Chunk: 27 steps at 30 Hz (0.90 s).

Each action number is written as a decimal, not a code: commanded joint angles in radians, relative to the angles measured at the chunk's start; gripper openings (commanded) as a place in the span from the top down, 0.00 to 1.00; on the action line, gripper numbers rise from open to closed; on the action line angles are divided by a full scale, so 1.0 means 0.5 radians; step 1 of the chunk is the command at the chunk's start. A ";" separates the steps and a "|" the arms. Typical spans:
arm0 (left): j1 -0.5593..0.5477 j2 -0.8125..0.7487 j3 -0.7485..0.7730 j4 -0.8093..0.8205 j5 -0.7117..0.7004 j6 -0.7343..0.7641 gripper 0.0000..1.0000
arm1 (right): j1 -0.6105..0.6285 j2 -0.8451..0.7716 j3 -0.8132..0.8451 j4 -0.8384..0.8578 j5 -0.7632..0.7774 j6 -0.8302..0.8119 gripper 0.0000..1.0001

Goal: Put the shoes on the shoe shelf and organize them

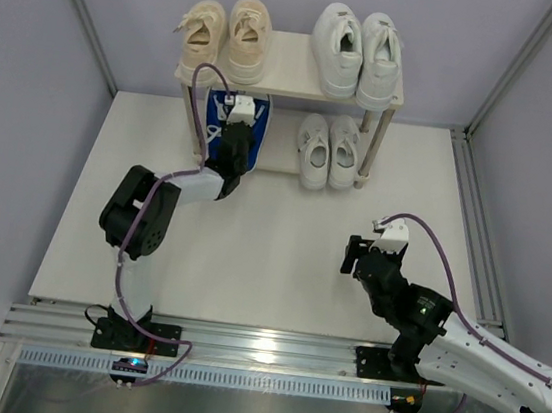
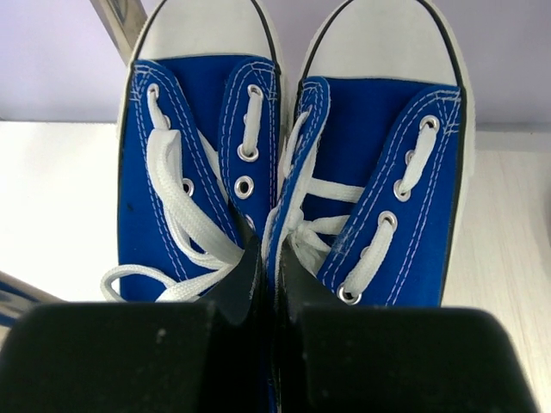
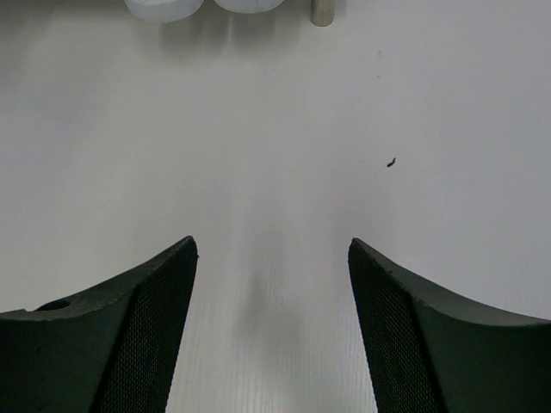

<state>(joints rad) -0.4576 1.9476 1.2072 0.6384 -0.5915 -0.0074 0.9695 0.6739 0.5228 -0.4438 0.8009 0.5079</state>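
We see the blue pair [image 2: 370, 129], with white toes and laces, side by side at the left of the shelf's [image 1: 293, 68] lower tier. The left hand [image 2: 274, 275] pinches their inner sides together. The right hand [image 3: 271, 249] is spread wide over the bench [image 1: 283, 228].

Your left gripper [image 2: 274, 262] is pinched tight on the touching inner edges of the two blue shoes [image 2: 207, 163]. They lie side by side, white toes pointing away from you. A silver leg [image 2: 120, 21] shows top left.

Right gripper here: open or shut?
Open. The right gripper has its fingers spread wide apart above the table, with nothing held between them.
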 commanded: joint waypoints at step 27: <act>0.010 -0.017 0.187 0.300 -0.115 -0.172 0.34 | 0.012 -0.007 -0.045 0.035 0.009 0.070 0.27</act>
<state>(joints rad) -0.4576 1.9995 1.2896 0.7040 -0.6197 -0.0937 0.9695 0.6739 0.5056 -0.4492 0.7975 0.5274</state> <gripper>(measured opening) 0.655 0.734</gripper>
